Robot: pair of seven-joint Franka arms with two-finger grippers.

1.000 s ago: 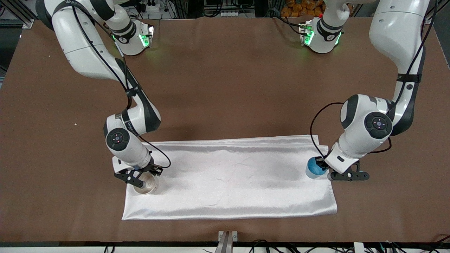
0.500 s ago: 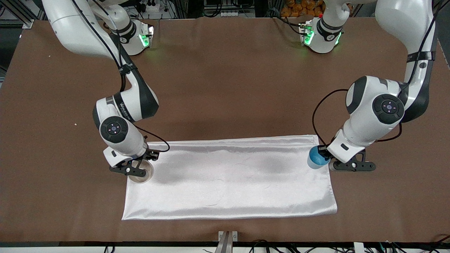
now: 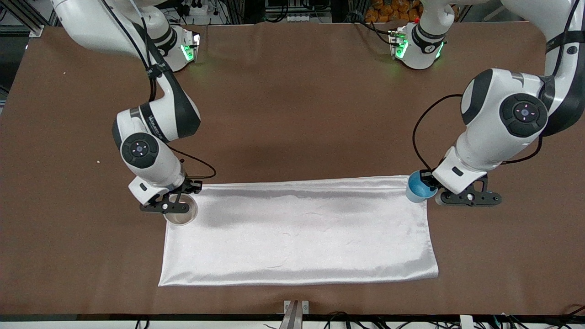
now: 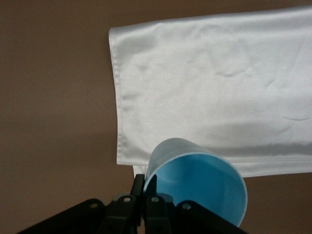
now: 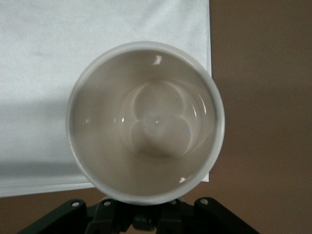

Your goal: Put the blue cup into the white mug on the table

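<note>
My left gripper [image 3: 429, 189] is shut on the rim of the blue cup [image 3: 417, 187] and holds it up over the cloth corner at the left arm's end of the table [image 3: 292, 114]. In the left wrist view the cup [image 4: 200, 187] is tilted with its open mouth showing, and one finger is inside and one outside at my gripper [image 4: 145, 187]. My right gripper [image 3: 170, 206] is shut on the white mug [image 3: 181, 214], held over the cloth corner at the right arm's end. The mug [image 5: 146, 122] is empty, and its handle is hidden at my gripper [image 5: 146, 214].
A shiny white folded cloth [image 3: 297, 228] lies flat across the table's part nearer the camera, between the two grippers. It also shows in the left wrist view [image 4: 209, 83] and the right wrist view [image 5: 58, 53]. Bare brown table surrounds it.
Both arms have risen and drawn back toward their bases. The mug and the cup went with them, from over the cloth's inner part to over its corners nearer the bases.
</note>
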